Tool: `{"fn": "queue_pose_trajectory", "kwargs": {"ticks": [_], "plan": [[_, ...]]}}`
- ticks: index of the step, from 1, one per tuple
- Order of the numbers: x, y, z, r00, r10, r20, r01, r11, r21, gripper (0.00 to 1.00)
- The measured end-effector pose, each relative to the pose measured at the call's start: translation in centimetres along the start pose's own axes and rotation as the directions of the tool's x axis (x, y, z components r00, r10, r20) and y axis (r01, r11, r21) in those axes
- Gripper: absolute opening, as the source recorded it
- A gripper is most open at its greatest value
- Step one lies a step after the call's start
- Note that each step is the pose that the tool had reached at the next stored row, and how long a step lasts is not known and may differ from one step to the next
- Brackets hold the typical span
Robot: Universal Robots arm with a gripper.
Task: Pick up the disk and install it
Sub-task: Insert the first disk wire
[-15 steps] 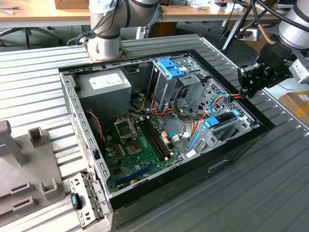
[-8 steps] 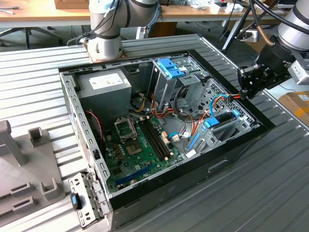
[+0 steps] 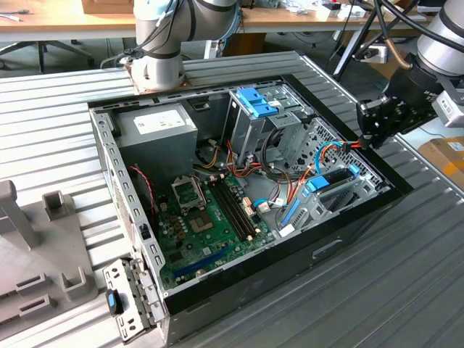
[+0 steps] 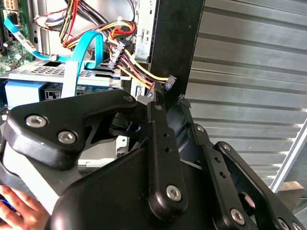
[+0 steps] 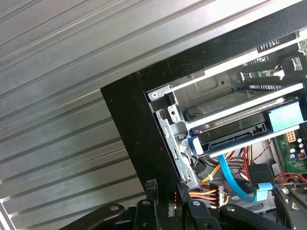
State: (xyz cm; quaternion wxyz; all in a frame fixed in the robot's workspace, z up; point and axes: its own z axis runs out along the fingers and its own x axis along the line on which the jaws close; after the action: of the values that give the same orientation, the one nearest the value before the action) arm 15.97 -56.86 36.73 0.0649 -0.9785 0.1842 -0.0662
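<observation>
The disk (image 3: 335, 177), black with bright blue rails, lies in the low bay at the corner of the open computer case (image 3: 290, 254) on the exterior view's right. In the first wrist view the disk (image 5: 235, 133) sits in its metal slot, a blue end tab showing. My gripper (image 3: 362, 138) hangs over the case wall just beyond that bay. Its black fingers (image 4: 158, 120) are closed on the end of a bundle of orange, red and yellow power wires (image 4: 139, 72) that runs up from beside the disk (image 4: 24, 91). In the first wrist view the gripper (image 5: 167, 187) straddles the same wires.
A tall grey cage with a blue latch (image 3: 254, 101) stands behind the bay. Thin light-blue cables (image 3: 322, 154) loop over it. The motherboard (image 3: 210, 210) and power supply (image 3: 156, 127) fill the case. The arm's base (image 3: 156, 69) sits behind it, grey fixtures (image 3: 43, 232) beside it on the ribbed table.
</observation>
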Motion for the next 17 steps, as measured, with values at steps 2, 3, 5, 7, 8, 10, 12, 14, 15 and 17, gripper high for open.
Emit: {"fn": "queue_pose_trajectory", "kwargs": {"ticks": [2, 3, 5, 7, 8, 10, 12, 14, 15, 17], "plan": [[-0.02, 0.0, 0.08, 1.0, 0.0, 0.0001, 0.0, 1.0, 0.0002, 0.29], [-0.02, 0.01, 0.11, 1.0, 0.0, -0.0001, 0.0, 1.0, -0.0001, 0.29], [-0.02, 0.02, 0.12, 1.0, 0.0, 0.0, 0.0, 1.0, -0.0001, 0.29], [-0.02, 0.02, 0.14, 1.0, 0.0, 0.0, 0.0, 1.0, 0.0, 0.29], [-0.08, 0.05, 0.16, 1.0, 0.0, 0.0001, 0.0, 1.0, 0.0003, 0.29], [-0.1, 0.06, 0.16, 1.0, 0.0, 0.0001, 0.0, 1.0, 0.0003, 0.29], [-0.17, 0.08, 0.13, 1.0, 0.0, 0.0, 0.0, 1.0, 0.0, 0.29], [-0.23, 0.1, 0.13, 1.0, 0.0, 0.0, 0.0, 1.0, 0.0001, 0.29], [-0.23, 0.1, 0.13, 1.0, 0.0, 0.0, 0.0, 1.0, 0.0001, 0.29], [-0.24, 0.11, 0.12, 1.0, 0.0, 0.0, 0.0, 1.0, 0.0, 0.29]]}}
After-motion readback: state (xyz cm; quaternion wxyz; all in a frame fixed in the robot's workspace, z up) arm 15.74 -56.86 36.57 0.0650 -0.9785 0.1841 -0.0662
